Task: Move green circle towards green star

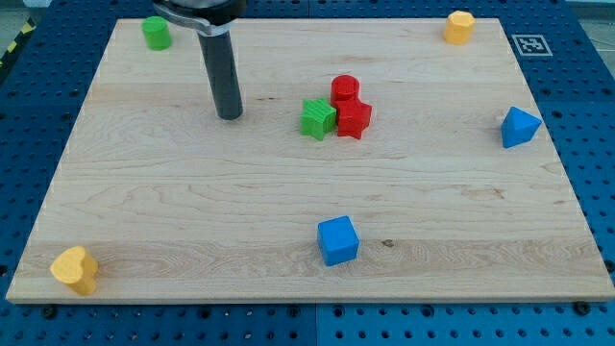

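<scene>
The green circle (157,33) stands near the board's top left corner. The green star (317,118) lies near the middle of the board, touching a red star-like block (354,119). A red cylinder (345,89) sits just above that red block. My tip (230,115) rests on the board, below and to the right of the green circle and well left of the green star. It touches no block.
A yellow hexagon-like block (459,26) sits at the top right corner. A blue pointed block (519,127) is at the right edge. A blue cube (337,240) is at bottom centre. A yellow heart (75,269) is at the bottom left corner.
</scene>
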